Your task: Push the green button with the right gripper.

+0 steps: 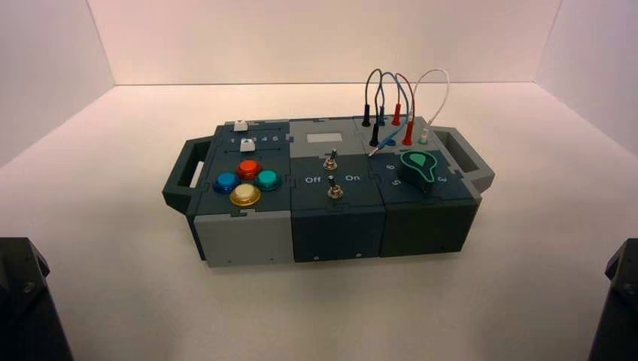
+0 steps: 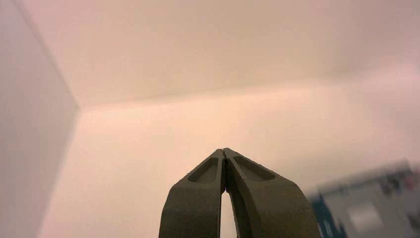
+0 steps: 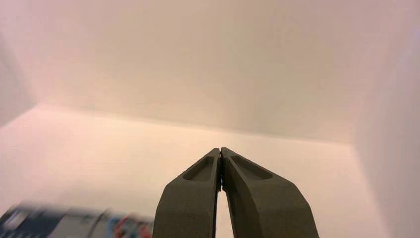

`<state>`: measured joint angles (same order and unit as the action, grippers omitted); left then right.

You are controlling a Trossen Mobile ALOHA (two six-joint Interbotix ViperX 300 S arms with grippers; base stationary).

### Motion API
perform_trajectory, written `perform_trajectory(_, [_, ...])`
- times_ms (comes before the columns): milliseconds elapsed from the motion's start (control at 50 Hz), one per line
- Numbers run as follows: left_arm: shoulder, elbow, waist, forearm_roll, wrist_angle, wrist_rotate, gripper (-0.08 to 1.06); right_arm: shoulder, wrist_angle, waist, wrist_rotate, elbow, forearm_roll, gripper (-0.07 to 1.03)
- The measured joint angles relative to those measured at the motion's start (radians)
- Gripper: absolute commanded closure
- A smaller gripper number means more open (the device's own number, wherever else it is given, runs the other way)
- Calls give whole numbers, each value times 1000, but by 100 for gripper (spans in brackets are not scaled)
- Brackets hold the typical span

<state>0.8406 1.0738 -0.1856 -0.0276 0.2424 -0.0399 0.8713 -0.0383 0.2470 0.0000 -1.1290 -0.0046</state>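
Observation:
The green button [image 1: 268,179] sits on the box's left top, at the right of a cluster with a red button [image 1: 248,168], a blue button [image 1: 225,182] and a yellow button [image 1: 245,195]. My right gripper [image 3: 220,149] is shut and empty, moving in the air at the near right, far from the box; only its arm [image 1: 621,301] shows in the high view. My left gripper [image 2: 224,150] is shut and empty, moving in the air at the near left, where its arm [image 1: 26,301] shows in the high view.
The box [image 1: 248,241] stands mid-table with handles at both ends. Two toggle switches [image 1: 332,162] stand in its middle, a green-topped knob [image 1: 418,168] on the right, and looped wires [image 1: 399,94] at the back right. White walls enclose the table.

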Motion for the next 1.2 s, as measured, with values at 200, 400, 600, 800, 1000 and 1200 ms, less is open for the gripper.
perform_trajectory(200, [-51,-26,-78,0,184,-12,100,-147,-144,173,2,66,0,98])
perform_trajectory(400, [-55,-29,-147,0,284,-12,100,-307,-270,342,6,152,9,98])
perform_trajectory(600, [-60,-32,-202,0,342,-12,100,-442,-357,472,6,230,43,98])
perform_trajectory(800, [-81,-32,-229,0,364,-12,100,-612,-442,607,6,344,84,98])
perform_trajectory(1000, [-140,-32,-253,-2,365,-12,100,-779,-492,687,8,448,124,98])
perform_trajectory(1200, [-166,-32,-258,-2,367,-12,100,-908,-522,709,6,526,143,98])
